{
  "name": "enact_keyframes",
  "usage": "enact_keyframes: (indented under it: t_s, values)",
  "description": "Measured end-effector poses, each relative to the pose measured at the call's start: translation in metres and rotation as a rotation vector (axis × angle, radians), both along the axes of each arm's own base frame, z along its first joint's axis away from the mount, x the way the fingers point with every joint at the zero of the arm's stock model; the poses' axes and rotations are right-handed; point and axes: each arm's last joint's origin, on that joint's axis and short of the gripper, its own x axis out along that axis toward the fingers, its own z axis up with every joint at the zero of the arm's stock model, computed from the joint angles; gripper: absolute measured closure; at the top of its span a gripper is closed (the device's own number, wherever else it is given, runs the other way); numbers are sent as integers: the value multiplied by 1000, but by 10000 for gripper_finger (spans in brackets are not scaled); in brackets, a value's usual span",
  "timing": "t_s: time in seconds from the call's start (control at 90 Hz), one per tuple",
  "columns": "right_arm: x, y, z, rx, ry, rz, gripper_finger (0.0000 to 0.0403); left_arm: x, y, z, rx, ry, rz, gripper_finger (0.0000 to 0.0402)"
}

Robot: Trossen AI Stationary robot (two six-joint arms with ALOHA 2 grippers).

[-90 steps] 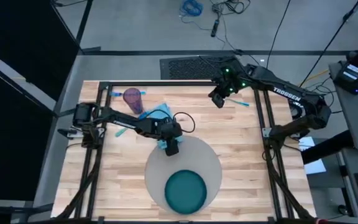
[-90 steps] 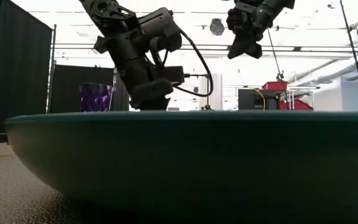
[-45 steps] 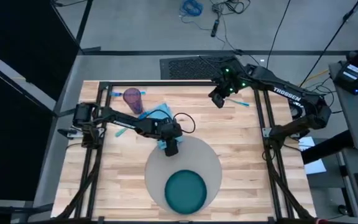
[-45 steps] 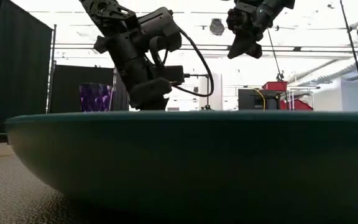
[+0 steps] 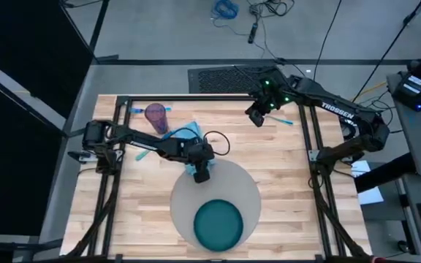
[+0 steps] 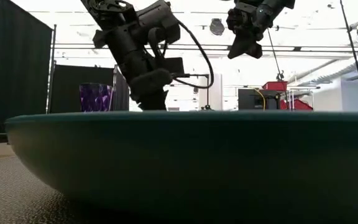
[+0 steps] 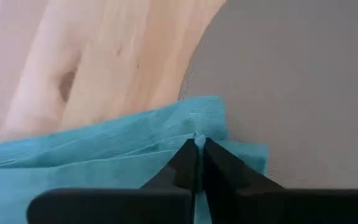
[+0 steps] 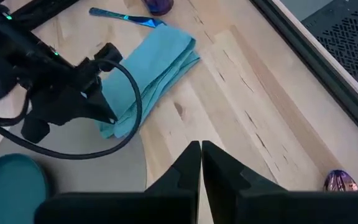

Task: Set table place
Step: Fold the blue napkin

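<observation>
The round grey placemat (image 5: 229,183) lies at the table's near middle, and the dark teal plate (image 5: 218,223) sits on its near half. A folded light blue napkin (image 5: 183,137) lies on the wood just beyond the placemat's far left rim. My left gripper (image 5: 202,174) is down at the napkin's near end, shut on the cloth. My right gripper (image 5: 254,117) hangs shut and empty high over the table's far right part. In the low view the plate's rim (image 6: 179,124) hides the tabletop. My left gripper pinches the napkin's near edge (image 7: 196,132) between its two fingers, at the corner that reaches the placemat's rim (image 7: 185,93). The fingers come from above, slanting toward the near edge. Folded layers show beside them. The napkin's remainder (image 8: 157,62) lies on the wood.
A purple cup (image 5: 156,115) stands at the far left, with blue utensils (image 5: 139,111) beside it and another (image 5: 283,120) at the far right. A small purple thing (image 8: 339,182) lies near the far frame. Bare wood (image 5: 137,204) flanks the placemat.
My left gripper has risen a little at the placemat's far rim, still shut on the napkin.
</observation>
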Motion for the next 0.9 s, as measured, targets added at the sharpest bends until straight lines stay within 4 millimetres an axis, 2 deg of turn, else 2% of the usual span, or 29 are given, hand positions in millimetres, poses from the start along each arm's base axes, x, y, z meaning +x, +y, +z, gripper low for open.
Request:
enact_keyframes:
  t_s: [0.067,0.178,0.4,0.589,0.8,0.9]
  values:
    - [8,5,-11,3,6,32,397,-2,-1,6,27,15,7,400]
    - [29,20,-47,21,22,140,376,-2,0,17,87,10,20,400]
    - [65,60,-103,-72,-79,355,302,-4,1,21,117,8,33,401]
    - [86,86,-131,-208,-221,481,233,-4,2,22,134,12,25,401]
    - [98,89,-162,-254,-152,493,184,-9,2,31,168,12,39,401]
    - [106,90,-166,-287,-193,495,176,-10,1,36,171,-17,33,401]
